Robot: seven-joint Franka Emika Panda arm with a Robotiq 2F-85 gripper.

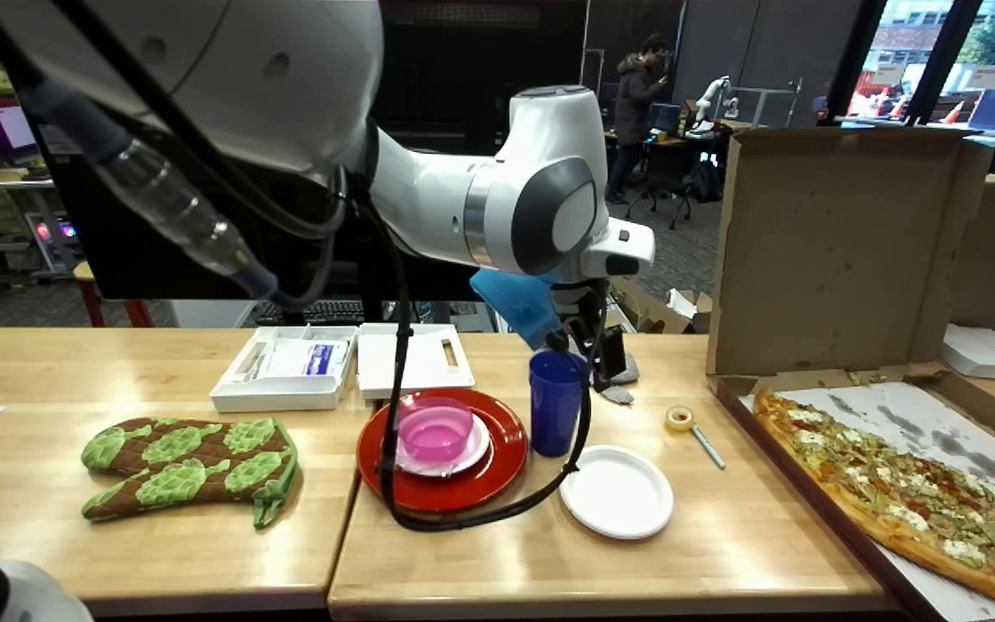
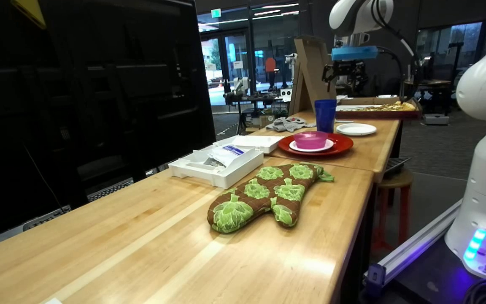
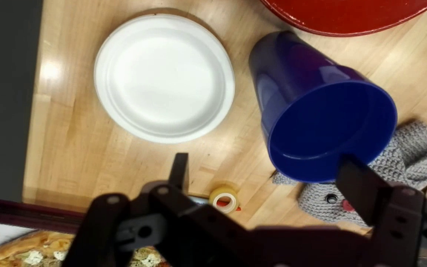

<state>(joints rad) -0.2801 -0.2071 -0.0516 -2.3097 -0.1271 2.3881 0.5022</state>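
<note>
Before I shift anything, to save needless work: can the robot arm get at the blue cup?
Probably yes: the open jaws hang close to the upright blue cup, and the wrist view shows nothing between them.

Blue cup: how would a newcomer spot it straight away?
On the wooden table, find the open pizza box. Between it and the red plate stands the blue cup. Unlike that plate and the bare white plate nearby, both low and flat, it is tall and deep blue.

I clearly count three plates (image 1: 617, 492), one cup (image 1: 554, 406), one bowl (image 1: 435, 429). Oven mitt (image 1: 191, 466) and tape roll (image 1: 681, 426) are one each.
</note>
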